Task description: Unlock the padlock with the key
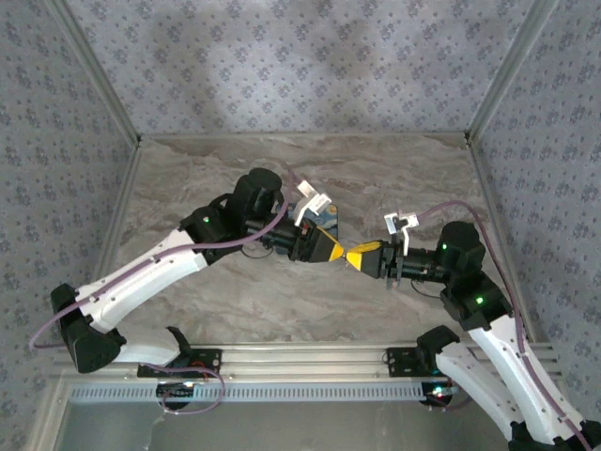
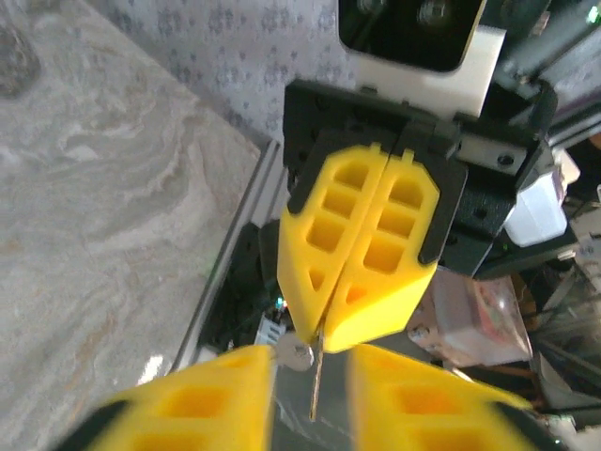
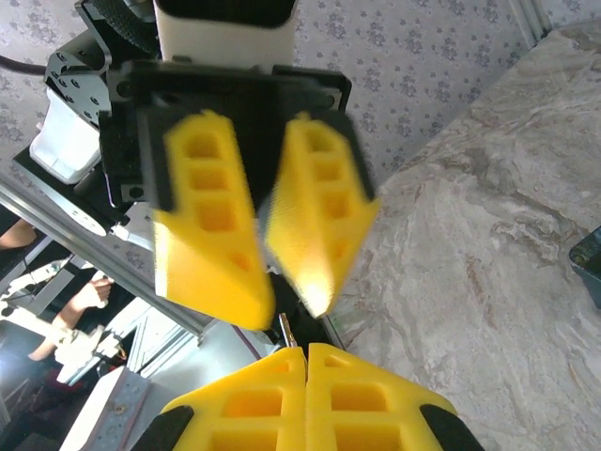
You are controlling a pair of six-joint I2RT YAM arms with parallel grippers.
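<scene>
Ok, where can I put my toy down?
The table is bare along the back wall and in the near strip before the rail. It's crowded mid-table, where the left gripper and right gripper meet by the blue tin.

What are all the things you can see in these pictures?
table: one, grey-brown marbled, under everything
walls: three, grey flowery pattern, around the table
tin: one, dark blue, on the table by the left gripper
key: one, thin and silvery, sticking out of the right gripper
padlock: one, tiny and silvery, at the left gripper's tips; hold unclear
left arm, right arm: two, white and black, reaching in from the near edge
grippers: two, yellow, meeting tip to tip above mid-table
</scene>
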